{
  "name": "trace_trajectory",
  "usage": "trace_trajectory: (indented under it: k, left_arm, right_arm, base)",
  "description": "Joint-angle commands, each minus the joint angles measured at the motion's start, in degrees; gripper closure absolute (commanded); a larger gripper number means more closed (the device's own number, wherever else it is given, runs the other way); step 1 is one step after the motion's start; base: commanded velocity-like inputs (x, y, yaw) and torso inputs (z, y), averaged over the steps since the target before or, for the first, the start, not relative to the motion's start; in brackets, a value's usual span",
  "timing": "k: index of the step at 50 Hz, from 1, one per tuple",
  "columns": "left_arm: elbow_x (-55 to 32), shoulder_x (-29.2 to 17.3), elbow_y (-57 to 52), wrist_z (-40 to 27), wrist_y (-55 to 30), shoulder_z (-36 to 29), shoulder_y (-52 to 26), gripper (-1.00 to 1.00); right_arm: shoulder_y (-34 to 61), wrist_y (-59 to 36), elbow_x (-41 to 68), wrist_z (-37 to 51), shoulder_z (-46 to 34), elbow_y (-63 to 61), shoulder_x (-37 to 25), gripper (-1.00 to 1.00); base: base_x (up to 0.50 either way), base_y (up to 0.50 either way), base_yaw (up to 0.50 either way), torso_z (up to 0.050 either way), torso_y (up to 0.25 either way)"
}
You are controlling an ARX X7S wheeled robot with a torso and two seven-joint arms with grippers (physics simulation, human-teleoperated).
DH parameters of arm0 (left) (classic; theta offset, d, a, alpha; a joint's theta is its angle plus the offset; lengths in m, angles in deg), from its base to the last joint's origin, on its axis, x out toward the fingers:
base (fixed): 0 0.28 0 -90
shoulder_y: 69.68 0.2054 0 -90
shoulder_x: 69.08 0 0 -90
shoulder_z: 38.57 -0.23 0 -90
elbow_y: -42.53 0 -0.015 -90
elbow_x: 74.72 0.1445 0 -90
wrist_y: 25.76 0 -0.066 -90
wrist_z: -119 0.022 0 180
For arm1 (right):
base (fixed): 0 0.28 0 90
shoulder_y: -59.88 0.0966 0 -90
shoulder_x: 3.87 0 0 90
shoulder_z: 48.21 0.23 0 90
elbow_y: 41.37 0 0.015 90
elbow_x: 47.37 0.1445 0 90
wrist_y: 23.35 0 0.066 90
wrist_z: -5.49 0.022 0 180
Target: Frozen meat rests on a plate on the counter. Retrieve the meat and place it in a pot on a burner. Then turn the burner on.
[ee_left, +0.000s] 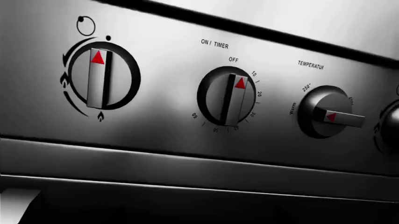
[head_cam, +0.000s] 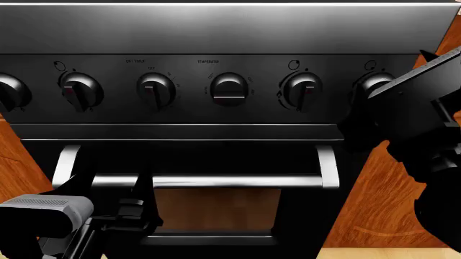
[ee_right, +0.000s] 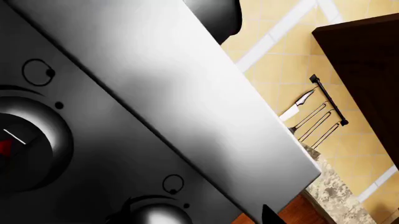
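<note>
Since robot faces stove front, job looks down to burner knob (head_cam: 305,89) at right: rigid, smooth metal, best pinched across raised bar. Right gripper (head_cam: 403,108) beside it, jaw state unreadable; left gripper (head_cam: 137,208) low, fingers parted. Meat out of sight, pot partly in view.

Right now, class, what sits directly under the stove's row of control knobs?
Under the knobs a silver oven door handle spans the dark oven door. The left claw covers part of the door; the oven's inside cannot be seen.
</note>
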Motion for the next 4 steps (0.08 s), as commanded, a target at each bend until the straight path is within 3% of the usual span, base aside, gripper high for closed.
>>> trace_trajectory:
  k: [1, 4]
  left_arm:
    - [-0.2, -0.8, -2.2, -0.6, 0.4, 0.6, 1.1, -1.0]
    - [-0.4, -1.0, -3.1, -1.0, 0.4, 0.8, 1.3, -1.0]
  right_arm:
    - [1.1, -4.6, 10.9, 5.5, 6.5, -6.2, -2.4, -1.0]
    - [1.8, -5.5, 15.9, 8.0, 8.8, -7.9, -3.6, -1.0]
  base:
    - [0.0, 0.0, 0.0, 0.0, 0.0]
    - [0.0, 0.0, 0.0, 0.0, 0.0]
